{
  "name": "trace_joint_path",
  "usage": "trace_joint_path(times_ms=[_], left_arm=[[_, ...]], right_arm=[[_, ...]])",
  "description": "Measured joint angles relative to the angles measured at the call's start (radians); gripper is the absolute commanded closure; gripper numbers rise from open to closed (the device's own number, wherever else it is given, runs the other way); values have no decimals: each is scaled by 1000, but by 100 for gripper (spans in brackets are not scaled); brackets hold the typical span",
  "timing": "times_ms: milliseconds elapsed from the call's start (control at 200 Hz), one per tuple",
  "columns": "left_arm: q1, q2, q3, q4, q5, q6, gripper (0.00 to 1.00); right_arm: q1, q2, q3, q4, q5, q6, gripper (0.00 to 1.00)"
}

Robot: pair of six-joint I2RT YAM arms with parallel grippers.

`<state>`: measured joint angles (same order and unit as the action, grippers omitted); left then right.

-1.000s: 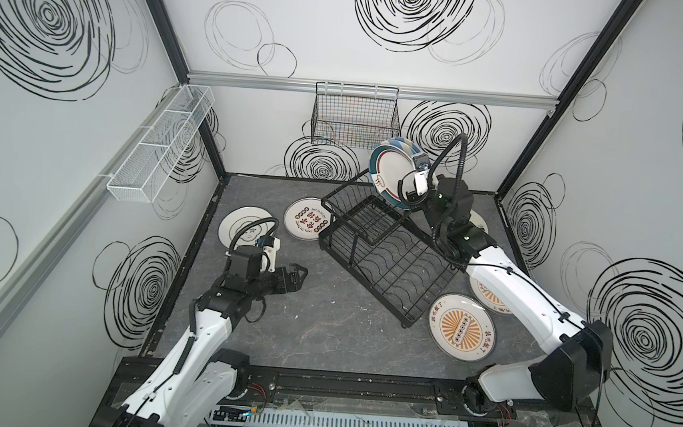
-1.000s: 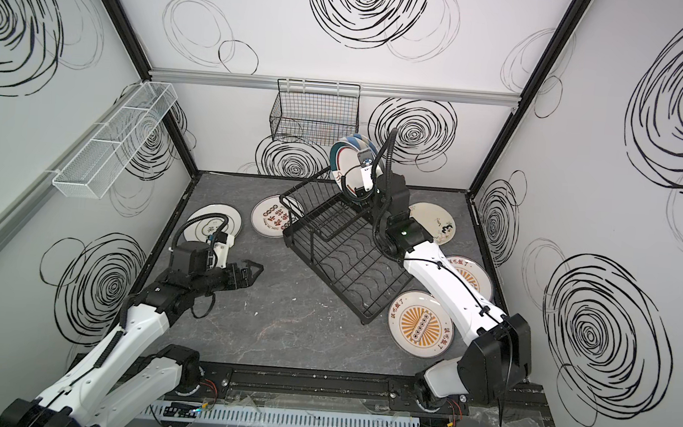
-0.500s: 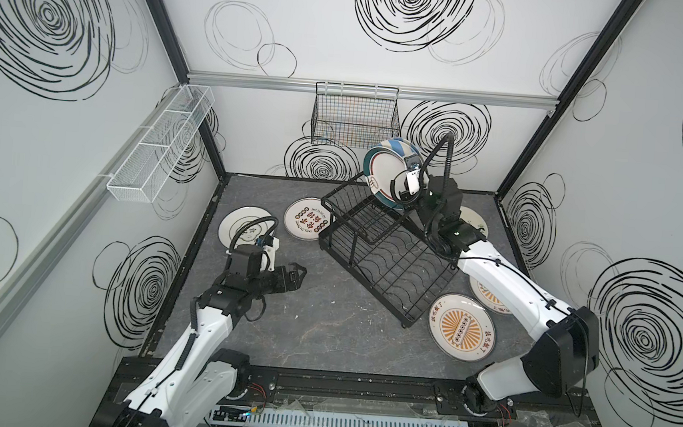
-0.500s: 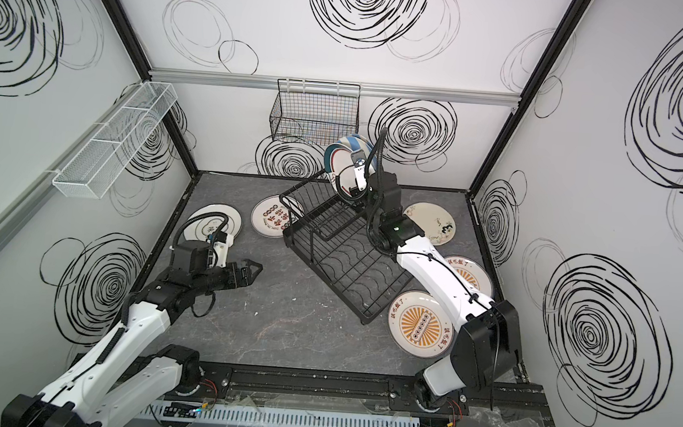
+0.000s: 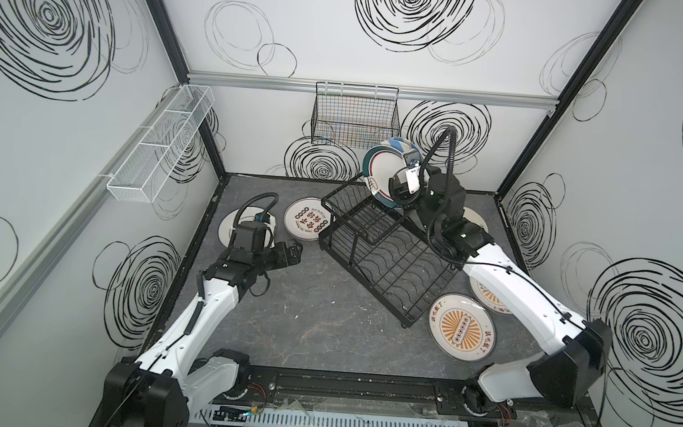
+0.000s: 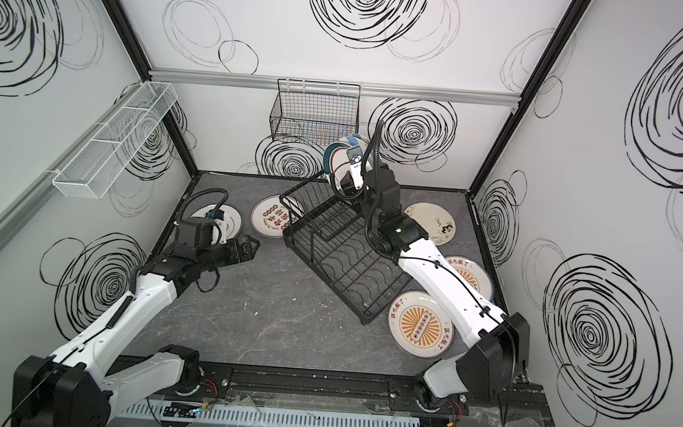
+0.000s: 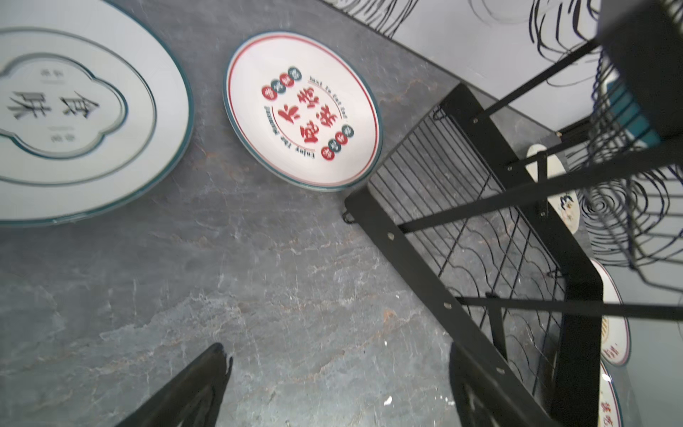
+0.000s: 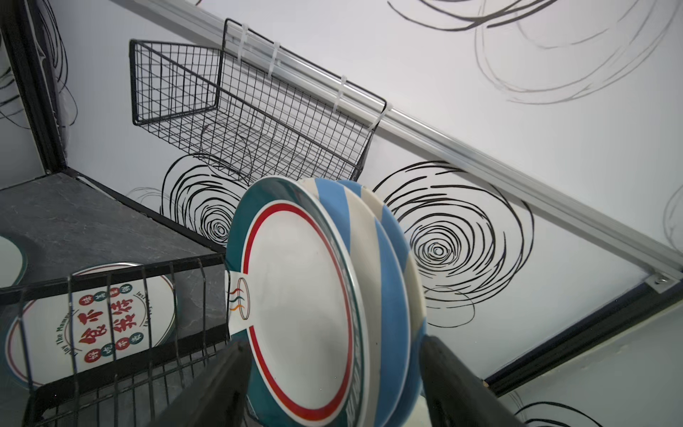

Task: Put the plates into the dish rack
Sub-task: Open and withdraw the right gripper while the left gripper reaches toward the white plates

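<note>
The black wire dish rack (image 5: 386,264) stands slanted in the middle of the floor. On its upper shelf (image 5: 356,220) a teal-rimmed white plate (image 5: 378,175) stands on edge, with blue-and-cream striped plates (image 8: 384,240) right behind it. My right gripper (image 8: 334,344) is open and straddles these standing plates (image 8: 299,295), its fingers (image 8: 221,377) apart from them on both sides. My left gripper (image 7: 338,349) hangs open over bare floor left of the rack (image 7: 480,240), holding nothing. Nearby lie a red-character plate (image 5: 308,222) and a cloud-emblem plate (image 7: 74,111).
Two orange sunburst plates (image 6: 420,325) (image 6: 470,274) and a cream plate (image 6: 430,225) lie flat on the floor right of the rack, partly under my right arm. A black grid basket (image 5: 353,117) hangs on the back wall, a white mesh basket (image 5: 157,146) on the left wall.
My right gripper has opened and let go of the teal-rimmed plate, which now stands on the rack's upper shelf slightly further left. The left arm has moved forward and slightly up.
</note>
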<state>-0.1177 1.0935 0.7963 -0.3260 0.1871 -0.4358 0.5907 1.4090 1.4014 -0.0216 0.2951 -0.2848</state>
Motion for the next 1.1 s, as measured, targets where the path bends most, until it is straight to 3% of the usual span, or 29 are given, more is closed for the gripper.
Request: trace_joint_path(times_ms=[140,310,575,851,1101], left_arm=[[8,87,100,16,-79,24,4],[18,208,175,60,-148,56,4],[-34,390,251,151,-191,80,4],[148,549,269,170,-249,89,4],[222,687,299,180,-238,90,4]], right_arm=[[0,-146,0,-98,-30,88,12],[19,-345,-68,-190,-156,229,9],[256,-608,-428,-251,-229,461,9],[512,-666,-597,-265,-125,607,8],[549,-623,-618,-208,-102,641,8]])
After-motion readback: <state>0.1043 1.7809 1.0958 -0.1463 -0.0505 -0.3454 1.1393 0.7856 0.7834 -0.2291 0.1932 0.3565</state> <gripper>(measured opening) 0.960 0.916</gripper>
